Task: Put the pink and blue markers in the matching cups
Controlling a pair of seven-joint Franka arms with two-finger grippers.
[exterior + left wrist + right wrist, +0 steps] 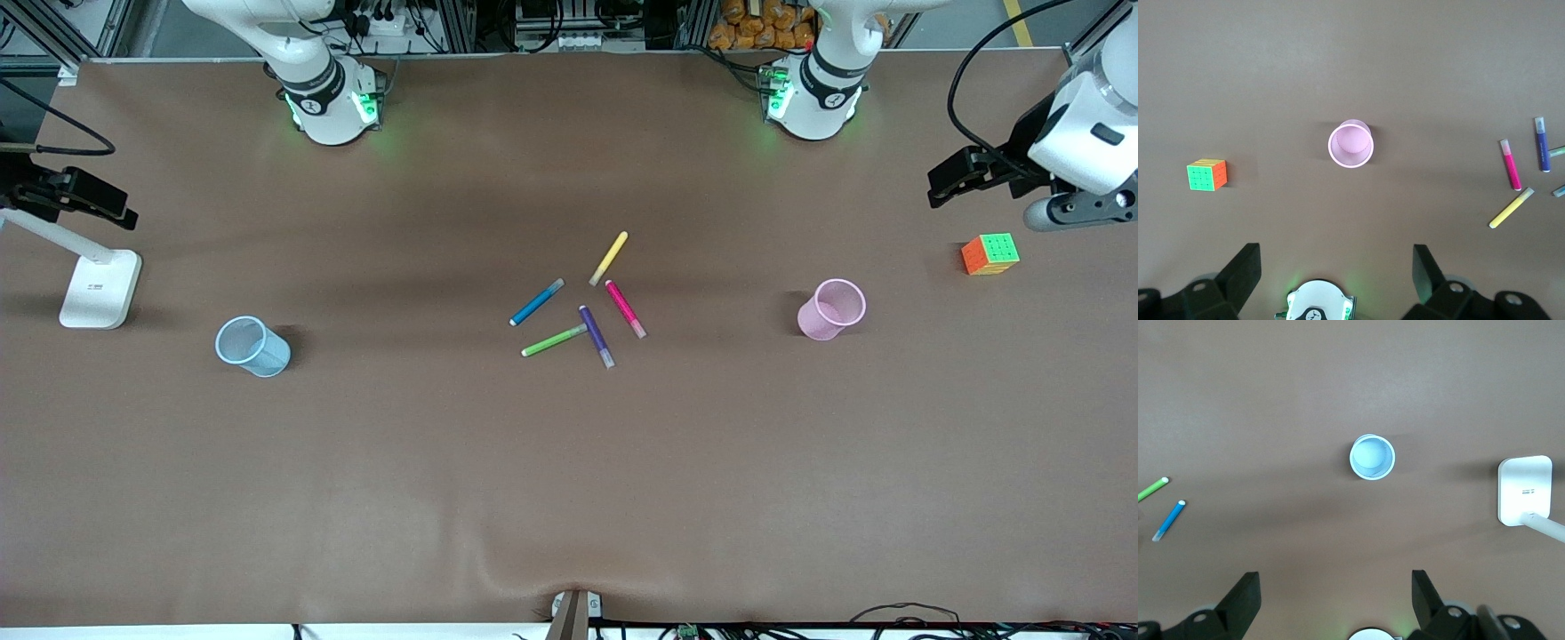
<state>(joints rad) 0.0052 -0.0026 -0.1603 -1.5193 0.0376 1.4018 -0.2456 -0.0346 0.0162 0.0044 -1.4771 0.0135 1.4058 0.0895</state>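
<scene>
Pink marker (pixel 626 308) and blue marker (pixel 536 302), one of each, lie flat at the middle of the brown desk (pixel 569 489) in a loose cluster of five pens. Between them sits a purple pen (pixel 597 336), just beside the pink marker; a green pen (pixel 553 340) lies nearer the front camera than the blue marker, its tip close to the purple pen; a yellow pen (pixel 609 258) lies farther from the camera, close to the pink marker's end.

Two cups stand upright, well apart from the pens. The pink cup (pixel 831 308) is toward the left arm's end, the blue cup (pixel 252 346) toward the right arm's end, and both look empty.

One cube puzzle (pixel 990 253) sits past the pink cup toward the desk's edge. One white lamp base (pixel 100 288) stands near the blue cup's end.

Left tool (pixel 1337 267) hangs over the pink cup, fingers apart, holding nothing. Right tool (pixel 1336 593) hangs over the blue cup, fingers apart and holding nothing.
</scene>
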